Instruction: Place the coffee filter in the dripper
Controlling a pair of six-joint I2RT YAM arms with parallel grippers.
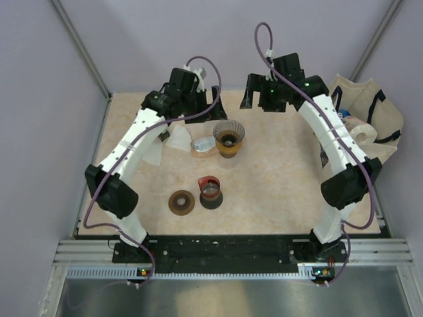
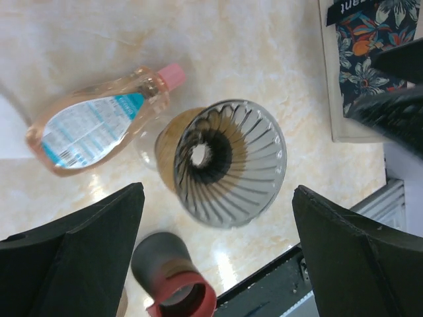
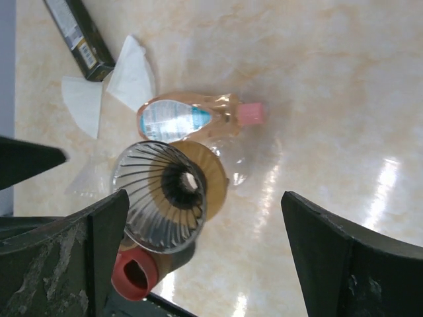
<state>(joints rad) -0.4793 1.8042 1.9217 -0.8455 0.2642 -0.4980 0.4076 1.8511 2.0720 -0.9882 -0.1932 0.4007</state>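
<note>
We see both grippers spread wide and holding nothing. The left gripper [image 2: 218,193] and right gripper [image 3: 205,198] hang over the glass dripper [image 1: 229,135], which stands near the middle of the bench's far edge. The right wrist view shows white coffee filters [image 3: 132,76] lying flat toward the far left corner, just beside the pink-capped bottle [image 3: 188,117]. The left wrist view catches the bottle and dripper.

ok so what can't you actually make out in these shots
Coffee filters: top view, partly under the left arm; count unclear.
Black box: right wrist view, cut by the top edge, print too small.
Red-rimmed cup: left wrist view, cut by the bottom edge.
</note>
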